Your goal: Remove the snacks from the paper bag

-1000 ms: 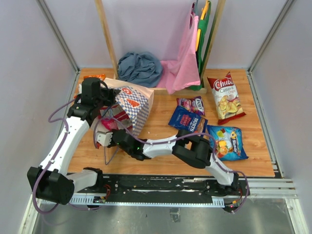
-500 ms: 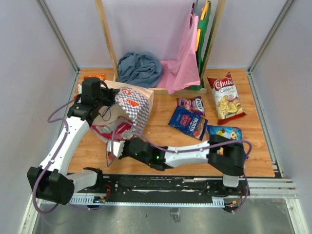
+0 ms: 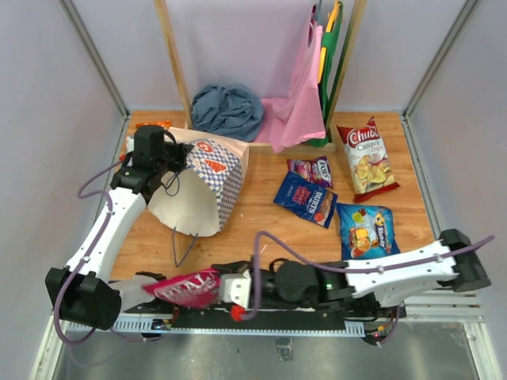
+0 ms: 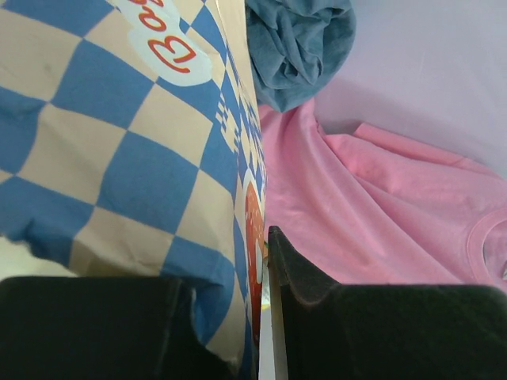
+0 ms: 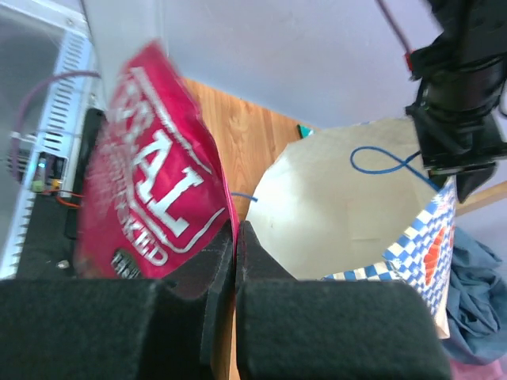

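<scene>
The cream paper bag with blue checks lies on its side, its mouth toward the near left. My left gripper is shut on the bag's upper rim, which runs between its fingers. At the table's near edge my right gripper is shut on the edge of a magenta "Real" snack bag, held clear of the paper bag. Snacks on the wood: a Chuds bag, a small purple packet, two blue bags and an orange packet.
A grey-blue cloth lies at the back. Pink and green cloth bags hang from a wooden frame. A metal rail runs along the near edge under my right arm.
My right arm has drawn back from the paper bag's mouth to the near edge, carrying the magenta bag out. The left gripper has kept its hold on the rim.
</scene>
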`<act>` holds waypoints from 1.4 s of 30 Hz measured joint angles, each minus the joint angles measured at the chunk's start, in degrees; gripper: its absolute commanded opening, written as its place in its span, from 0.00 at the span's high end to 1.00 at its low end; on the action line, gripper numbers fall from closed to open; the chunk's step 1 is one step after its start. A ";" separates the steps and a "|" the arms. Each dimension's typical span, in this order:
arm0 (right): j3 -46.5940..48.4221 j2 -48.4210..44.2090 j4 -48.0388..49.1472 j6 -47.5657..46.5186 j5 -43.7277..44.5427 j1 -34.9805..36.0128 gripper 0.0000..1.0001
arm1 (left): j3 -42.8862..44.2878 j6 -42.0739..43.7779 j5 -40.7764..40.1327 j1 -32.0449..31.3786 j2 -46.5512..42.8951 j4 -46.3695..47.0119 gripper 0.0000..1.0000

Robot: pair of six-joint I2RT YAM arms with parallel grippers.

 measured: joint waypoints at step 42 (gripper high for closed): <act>12.35 7.96 -12.09 19.21 -8.90 -48.46 0.99 | -0.28 7.19 -20.63 0.33 -17.22 -6.75 0.77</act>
